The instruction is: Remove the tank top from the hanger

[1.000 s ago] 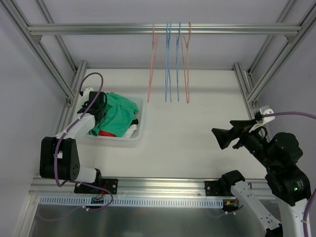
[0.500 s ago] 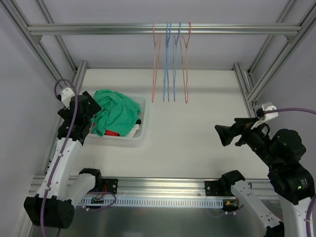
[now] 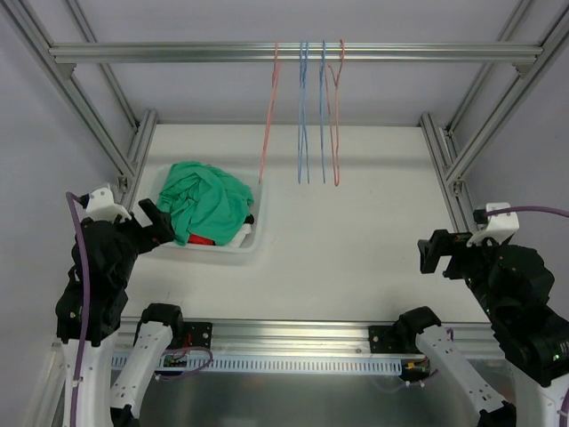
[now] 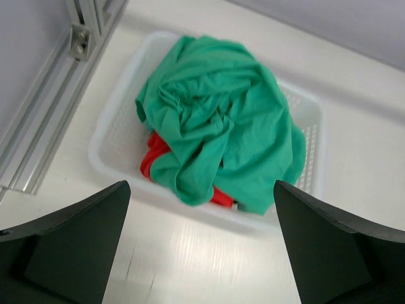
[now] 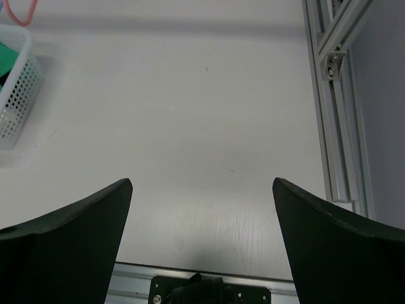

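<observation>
The green tank top (image 3: 210, 203) (image 4: 221, 126) lies crumpled in a white basket (image 3: 253, 238) (image 4: 114, 120), on top of a red garment (image 4: 152, 158). It is off the hangers. Several bare wire hangers, pink (image 3: 268, 124), blue (image 3: 303, 116) and red (image 3: 336, 116), hang from the top rail. My left gripper (image 3: 157, 224) (image 4: 201, 209) hovers open just in front of the basket, with nothing between its fingers. My right gripper (image 3: 434, 253) (image 5: 201, 190) is open and empty over bare table at the right.
Aluminium frame rails run along the left (image 4: 57, 107) and right (image 5: 335, 95) sides of the table, and the overhead rail (image 3: 178, 52) crosses the back. The basket's perforated corner (image 5: 16, 95) shows at the right wrist view's left edge. A mounting bracket (image 5: 209, 294) sits at the near edge.
My left gripper opened, rose and drew back from the basket toward the near left, leaving the green tank top there. My right arm pulled back to the right. The pink hanger swung.
</observation>
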Controlling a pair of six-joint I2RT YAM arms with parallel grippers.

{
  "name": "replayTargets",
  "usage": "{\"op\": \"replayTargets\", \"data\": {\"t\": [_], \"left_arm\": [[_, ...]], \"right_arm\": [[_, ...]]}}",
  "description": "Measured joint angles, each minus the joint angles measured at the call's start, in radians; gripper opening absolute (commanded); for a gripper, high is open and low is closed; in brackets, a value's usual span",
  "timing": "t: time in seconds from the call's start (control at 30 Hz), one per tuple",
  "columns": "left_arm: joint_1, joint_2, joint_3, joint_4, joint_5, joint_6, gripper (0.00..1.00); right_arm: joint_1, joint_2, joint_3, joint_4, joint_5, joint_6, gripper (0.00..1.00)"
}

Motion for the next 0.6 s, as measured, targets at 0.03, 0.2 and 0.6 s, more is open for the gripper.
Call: {"op": "replayTargets", "data": {"t": [0.03,0.2,0.6], "left_arm": [[0.0,-0.021,0.0,-0.036,0.023,0.014,0.99],[0.0,-0.137,-0.003,-0.194,0.112,0.054,0.99],[0.0,-0.244,0.014,-0.283,0.24,0.103,0.99]], "right_arm": [[0.0,-0.012,0.0,-0.016,0.015,-0.002,1.0],[0.0,-0.072,-0.029,-0.056,0.061,-0.005,1.0],[0.0,-0.095,-0.1,-0.09,0.111,-0.002,0.99]]}}
